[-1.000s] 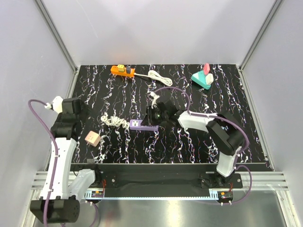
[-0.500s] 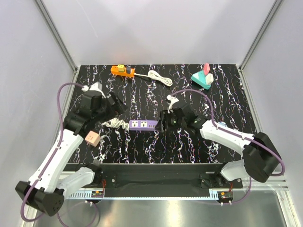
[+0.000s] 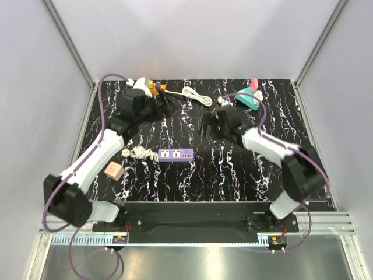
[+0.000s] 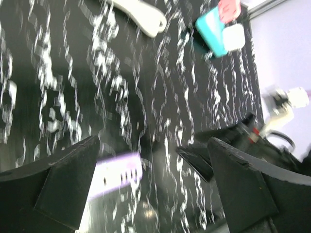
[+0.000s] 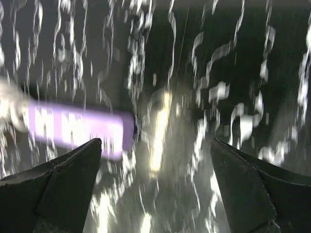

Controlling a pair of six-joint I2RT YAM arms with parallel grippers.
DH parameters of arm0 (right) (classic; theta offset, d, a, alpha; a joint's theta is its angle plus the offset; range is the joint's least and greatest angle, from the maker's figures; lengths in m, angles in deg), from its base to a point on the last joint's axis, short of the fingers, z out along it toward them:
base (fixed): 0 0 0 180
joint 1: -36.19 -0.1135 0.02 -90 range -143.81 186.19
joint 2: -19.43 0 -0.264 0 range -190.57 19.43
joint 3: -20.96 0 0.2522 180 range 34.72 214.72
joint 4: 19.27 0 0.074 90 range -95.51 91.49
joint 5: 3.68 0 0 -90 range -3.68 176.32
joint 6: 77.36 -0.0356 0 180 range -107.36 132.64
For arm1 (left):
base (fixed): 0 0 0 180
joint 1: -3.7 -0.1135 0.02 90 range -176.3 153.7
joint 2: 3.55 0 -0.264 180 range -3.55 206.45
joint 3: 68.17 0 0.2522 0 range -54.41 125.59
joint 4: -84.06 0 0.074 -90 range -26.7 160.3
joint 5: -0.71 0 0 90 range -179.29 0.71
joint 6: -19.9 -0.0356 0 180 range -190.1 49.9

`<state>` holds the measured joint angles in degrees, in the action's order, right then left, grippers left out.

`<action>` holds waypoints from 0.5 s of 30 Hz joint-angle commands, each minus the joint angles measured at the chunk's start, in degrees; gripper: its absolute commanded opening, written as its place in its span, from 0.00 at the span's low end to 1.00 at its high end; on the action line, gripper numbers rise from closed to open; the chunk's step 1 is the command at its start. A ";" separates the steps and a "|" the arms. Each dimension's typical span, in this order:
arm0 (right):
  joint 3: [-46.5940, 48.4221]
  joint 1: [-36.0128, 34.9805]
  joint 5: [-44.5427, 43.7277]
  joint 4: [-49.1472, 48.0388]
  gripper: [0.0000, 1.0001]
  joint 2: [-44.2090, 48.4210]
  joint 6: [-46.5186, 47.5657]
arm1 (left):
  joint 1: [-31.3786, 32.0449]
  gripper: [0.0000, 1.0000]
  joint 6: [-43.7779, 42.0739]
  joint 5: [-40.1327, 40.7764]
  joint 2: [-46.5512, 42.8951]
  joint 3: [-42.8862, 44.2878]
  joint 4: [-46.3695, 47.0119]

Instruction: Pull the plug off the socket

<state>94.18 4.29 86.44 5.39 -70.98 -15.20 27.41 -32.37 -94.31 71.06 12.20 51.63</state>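
My right gripper (image 5: 155, 143) hung over the table (image 3: 233, 175) with its jaws wide apart and empty. The purple power strip (image 3: 176, 154) lay flat nearer the bases and to its left, untouched. My left gripper (image 4: 153, 141), jaws likewise spread and empty, hovered just beside the orange power strip (image 3: 155, 88) at the far edge.

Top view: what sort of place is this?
Probably a robot test booth: plain white walls enclose a black marbled table, left arm and right arm bolted at its near edge, a purple power strip on it.
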 commanded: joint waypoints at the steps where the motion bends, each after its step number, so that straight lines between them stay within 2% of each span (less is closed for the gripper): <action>1: 12.64 1.49 -1.79 -4.39 1.00 -10.88 -0.82 | -1.81 0.99 -6.52 -2.00 4.47 6.77 11.10; 2: 15.48 1.58 -1.62 -4.48 1.00 -10.93 -0.38 | -2.43 0.99 -6.88 -2.01 4.49 7.04 12.60; 4: 21.63 2.45 -2.40 -4.48 1.00 -18.55 1.37 | -4.71 0.99 -6.89 -3.85 6.86 6.69 17.50; 11: 56.31 10.01 -7.41 5.97 1.00 -40.77 10.94 | -12.01 0.99 -5.30 -11.23 15.64 3.89 33.34; 13: 65.55 12.20 -6.63 10.61 1.00 -46.22 15.08 | -12.89 0.99 -7.57 -10.64 15.92 0.48 38.68; 15: 70.42 13.53 -4.96 14.31 1.00 -49.23 18.93 | -13.50 0.99 -7.77 -8.70 15.57 -4.09 43.00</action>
<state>156.11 15.15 82.40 11.48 -116.90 -4.53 14.40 -37.39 -101.89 87.43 13.29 81.26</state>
